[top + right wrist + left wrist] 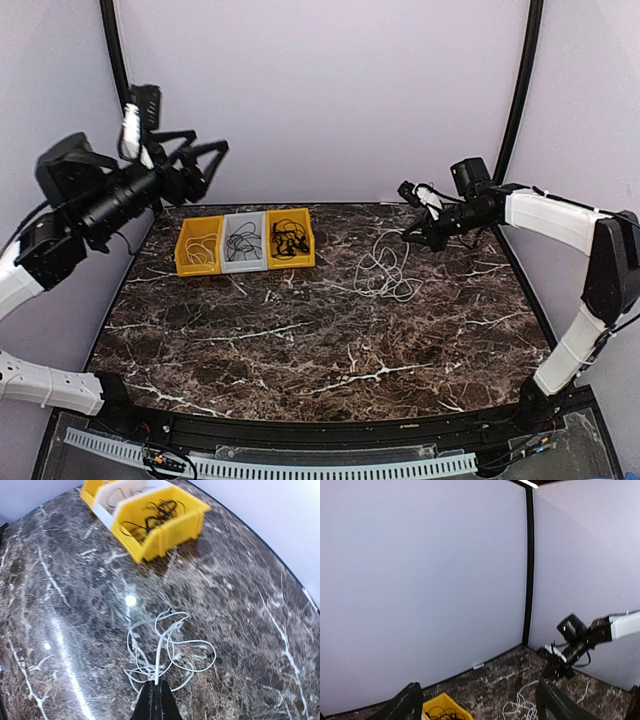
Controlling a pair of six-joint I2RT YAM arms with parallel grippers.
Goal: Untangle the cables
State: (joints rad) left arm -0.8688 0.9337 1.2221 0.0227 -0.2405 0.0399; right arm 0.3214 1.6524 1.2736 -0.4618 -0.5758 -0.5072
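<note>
Loops of white cable (167, 645) lie loosely overlapped on the table (330, 340), near the right of three bins. One strand rises to the right hand (156, 687), which is pinched shut on it. The left yellow bin (195, 267), grey bin (244, 265) and right yellow bin (292, 260) already hold cords, so this looks like the last piece. The left hand (212, 168) hangs high, spread wide and empty.
</note>
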